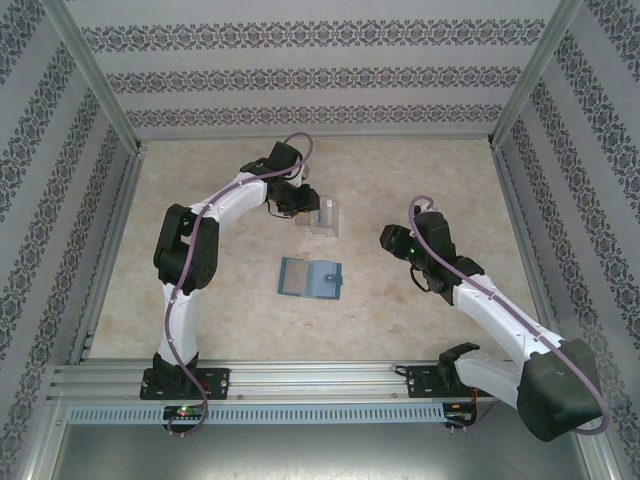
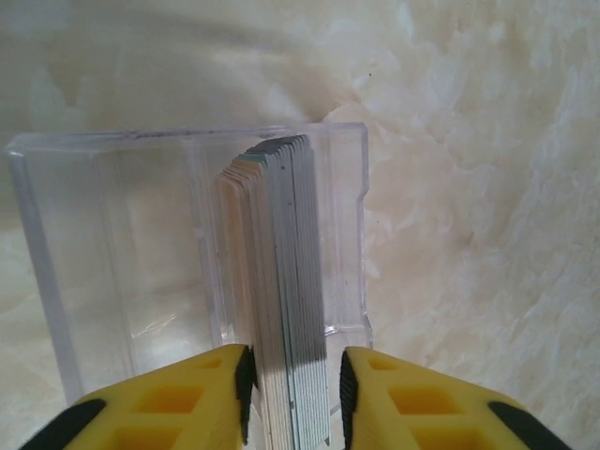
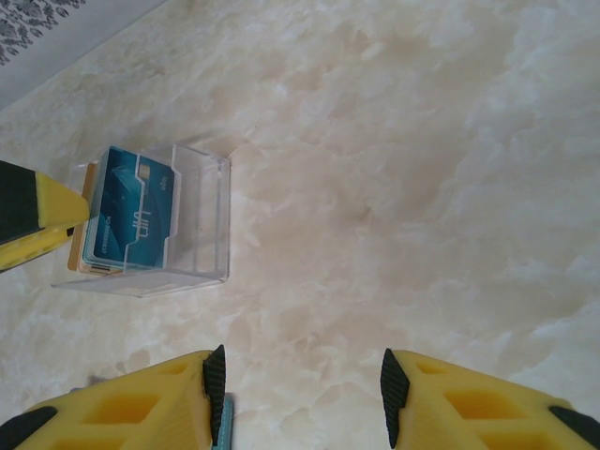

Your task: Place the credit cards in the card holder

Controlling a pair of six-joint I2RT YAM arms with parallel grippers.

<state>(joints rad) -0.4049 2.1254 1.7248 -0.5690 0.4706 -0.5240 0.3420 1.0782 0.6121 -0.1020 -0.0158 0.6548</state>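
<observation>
The clear card holder (image 1: pixel 325 218) stands at the table's middle back. The credit cards (image 2: pixel 281 281) stand on edge inside the card holder (image 2: pixel 112 244), seen edge-on from the left wrist. My left gripper (image 2: pixel 295 384) straddles them: the left pad touches the cards, and a narrow gap separates the right pad from them. In the right wrist view the blue card (image 3: pixel 131 211) faces outward in the holder (image 3: pixel 202 216), with the orange-tan card (image 3: pixel 86 187) behind it. My right gripper (image 3: pixel 302 394) hovers open over bare table, right of the holder, holding nothing.
A blue-grey folding wallet (image 1: pixel 309 278) lies flat in front of the holder, between the two arms. Its edge (image 3: pixel 221 427) shows beside my right gripper's left finger. Patterned walls enclose the table on three sides.
</observation>
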